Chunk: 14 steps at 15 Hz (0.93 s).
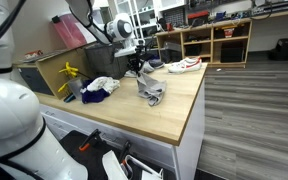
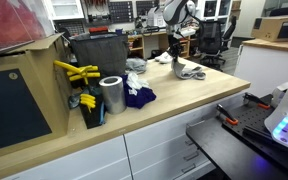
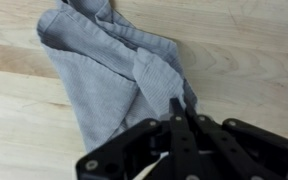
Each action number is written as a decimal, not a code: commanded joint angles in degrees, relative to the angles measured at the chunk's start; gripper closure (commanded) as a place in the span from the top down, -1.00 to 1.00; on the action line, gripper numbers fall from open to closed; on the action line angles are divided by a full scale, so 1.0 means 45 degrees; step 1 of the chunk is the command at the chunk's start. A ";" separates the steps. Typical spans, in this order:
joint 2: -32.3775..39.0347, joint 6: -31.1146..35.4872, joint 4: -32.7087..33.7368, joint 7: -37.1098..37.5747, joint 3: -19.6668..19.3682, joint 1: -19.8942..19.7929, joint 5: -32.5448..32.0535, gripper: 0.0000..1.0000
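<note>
A grey cloth (image 3: 104, 70) lies crumpled on the light wooden counter (image 1: 174, 110). One fold of it is drawn up between my fingers. My gripper (image 3: 174, 108) is shut on that fold, with the fingertips pressed together. In both exterior views the gripper (image 1: 136, 66) (image 2: 174, 54) hangs just above the counter's far part. The grey cloth (image 1: 152, 90) (image 2: 190, 71) trails down from it onto the wood.
A white cloth (image 1: 104, 84) and a dark blue cloth (image 2: 139, 96) lie near a silver can (image 2: 111, 95), a yellow tool (image 2: 76, 72) and a black bin (image 2: 96, 52). A white and red item (image 1: 185, 65) lies at the counter's far end. The counter edge (image 1: 196, 120) drops to the floor.
</note>
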 commanded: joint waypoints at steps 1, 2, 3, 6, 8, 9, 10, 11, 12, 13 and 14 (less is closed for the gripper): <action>0.0765 -0.0977 0.1457 0.1483 -0.0117 0.0330 0.0734 -0.98; 0.0947 -0.1182 0.1786 0.1966 -0.0151 0.0411 0.0898 -0.98; 0.1124 -0.1385 0.2091 0.2480 -0.0188 0.0489 0.1040 -0.98; 0.1602 -0.2170 0.2974 0.3908 -0.0253 0.0669 0.1615 -0.98; 0.1866 -0.2630 0.3433 0.4626 -0.0210 0.0713 0.2117 -0.98; 0.1974 -0.2836 0.3615 0.4807 -0.0141 0.0685 0.2452 -0.98; 0.2077 -0.3036 0.3777 0.4965 -0.0076 0.0665 0.2829 -0.98; 0.2179 -0.3263 0.3948 0.5080 -0.0014 0.0645 0.3222 -0.98; 0.2267 -0.3434 0.4088 0.5117 0.0054 0.0610 0.3634 -0.98; 0.2369 -0.3672 0.4271 0.5140 0.0139 0.0566 0.4092 -0.98; 0.2491 -0.3905 0.4462 0.5091 0.0245 0.0496 0.4617 -0.98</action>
